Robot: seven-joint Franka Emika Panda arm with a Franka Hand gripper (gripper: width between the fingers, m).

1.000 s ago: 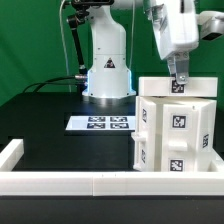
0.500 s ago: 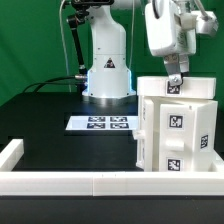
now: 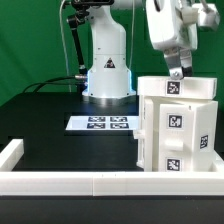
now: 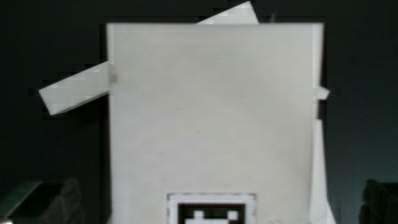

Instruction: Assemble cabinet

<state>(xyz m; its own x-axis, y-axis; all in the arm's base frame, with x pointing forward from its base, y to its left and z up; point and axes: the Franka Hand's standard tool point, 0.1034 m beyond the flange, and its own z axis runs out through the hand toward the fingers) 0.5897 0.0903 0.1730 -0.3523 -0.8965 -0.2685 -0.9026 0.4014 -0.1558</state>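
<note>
The white cabinet (image 3: 176,128) stands at the exterior view's right, with black-and-white tags on its front and side faces. A flat white tagged top part (image 3: 178,88) lies on it. My gripper (image 3: 178,69) is still down at that top part's upper edge, opening around it. In the wrist view the cabinet's white top face (image 4: 214,110) fills the middle, with a tag at its near edge. My gripper (image 4: 205,208) is open, with its dark fingers (image 4: 39,203) spread either side of the white face and holding nothing.
The marker board (image 3: 100,123) lies on the black table left of the cabinet. The arm's white base (image 3: 108,72) stands behind it. A low white border rail (image 3: 70,182) runs along the front edge and up the left side.
My gripper has opened wider around the cabinet's top part, which stays in place on the cabinet.
</note>
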